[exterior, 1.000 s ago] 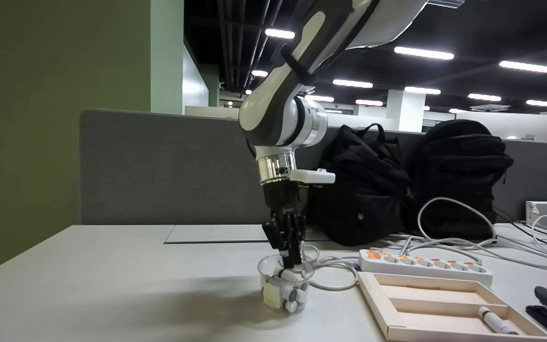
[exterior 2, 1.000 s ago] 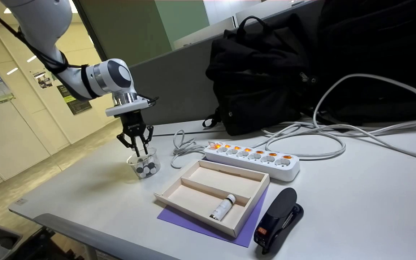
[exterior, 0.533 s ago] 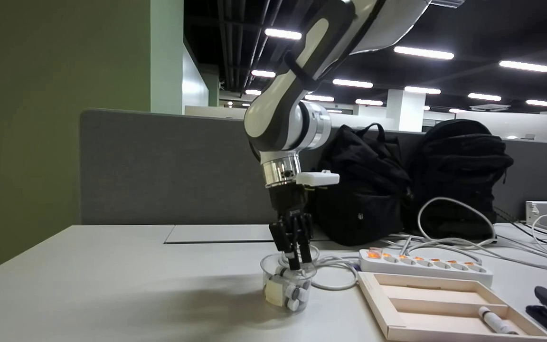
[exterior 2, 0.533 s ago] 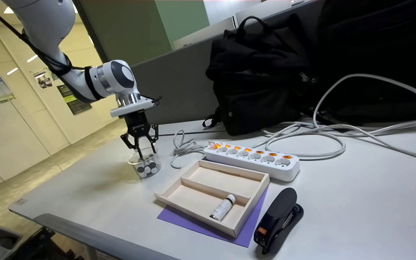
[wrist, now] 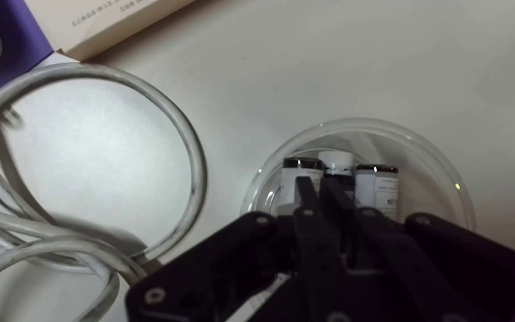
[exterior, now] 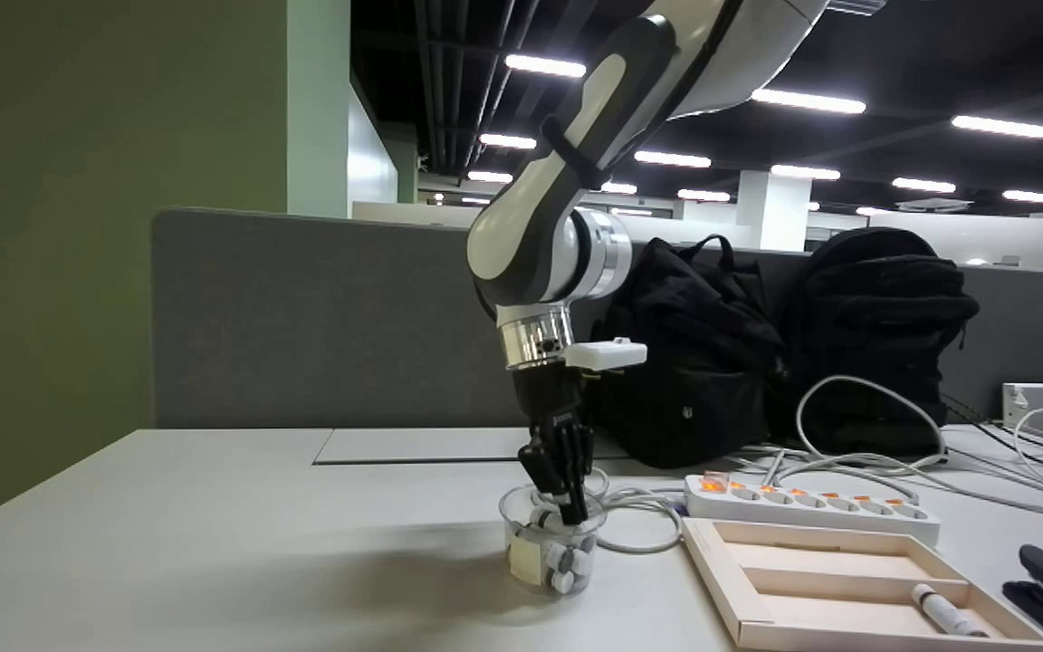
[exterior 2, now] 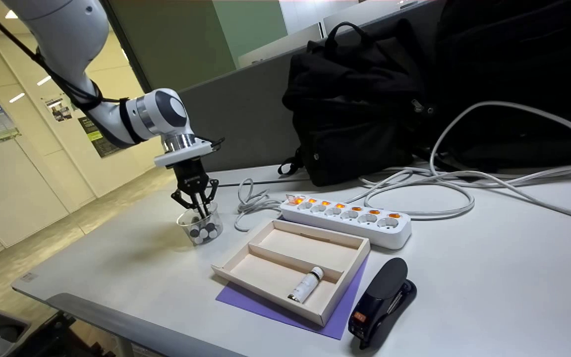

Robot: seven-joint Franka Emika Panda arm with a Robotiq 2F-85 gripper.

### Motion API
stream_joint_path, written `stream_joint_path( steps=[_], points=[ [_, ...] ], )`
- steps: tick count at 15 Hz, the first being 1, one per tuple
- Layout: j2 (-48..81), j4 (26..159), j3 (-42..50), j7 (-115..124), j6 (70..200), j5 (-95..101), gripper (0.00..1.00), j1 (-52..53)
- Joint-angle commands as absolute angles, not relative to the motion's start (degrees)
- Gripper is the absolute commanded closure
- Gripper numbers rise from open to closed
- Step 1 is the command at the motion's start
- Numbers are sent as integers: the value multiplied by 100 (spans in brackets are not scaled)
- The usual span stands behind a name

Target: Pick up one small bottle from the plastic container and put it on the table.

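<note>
The plastic container (exterior: 525, 560) is a clear round tub on the pale table (exterior: 322, 552); it also shows in the wrist view (wrist: 445, 172). Several small bottles (exterior 2: 199, 235) with white and dark ends lie inside. In the wrist view a white-labelled bottle (wrist: 289, 185) lies at the left, another (wrist: 376, 190) at the right, and a white-capped one (wrist: 335, 161) between them. My gripper (wrist: 315, 181) reaches down into the tub, slightly tilted. Its fingers stand close together with a narrow gap, and I see nothing held at the tips. The fingers hide part of the bottles.
A beige wooden tray (exterior 2: 246, 282) with a bottle (exterior 2: 307, 285) lies on a purple sheet (exterior 2: 337, 322). A white power strip (exterior 2: 347, 222), a looped grey cable (wrist: 186, 134) and a black stapler (exterior 2: 384, 302) are near. Black backpacks (exterior 2: 350, 109) stand at the back.
The gripper moved slightly toward the tray and then down deeper into the tub. Its fingers spread wider half a second ago and are now close together. The tub shifted slightly the same way.
</note>
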State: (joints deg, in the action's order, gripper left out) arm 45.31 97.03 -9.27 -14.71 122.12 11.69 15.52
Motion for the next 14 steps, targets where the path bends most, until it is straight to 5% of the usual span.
stream_joint_path(
  steps=[1, 5, 11, 14],
  points=[
    [4571, 9650, -899, -1332, 12236, 1337, 62, 1621],
    [4607, 9646, -878, -1310, 12268, 1424, 38, 1637],
    [4740, 9651, -941, -1380, 12434, 1395, 23, 1595],
    [4882, 9635, -980, -1434, 12645, 1361, 0, 1571]
  ],
)
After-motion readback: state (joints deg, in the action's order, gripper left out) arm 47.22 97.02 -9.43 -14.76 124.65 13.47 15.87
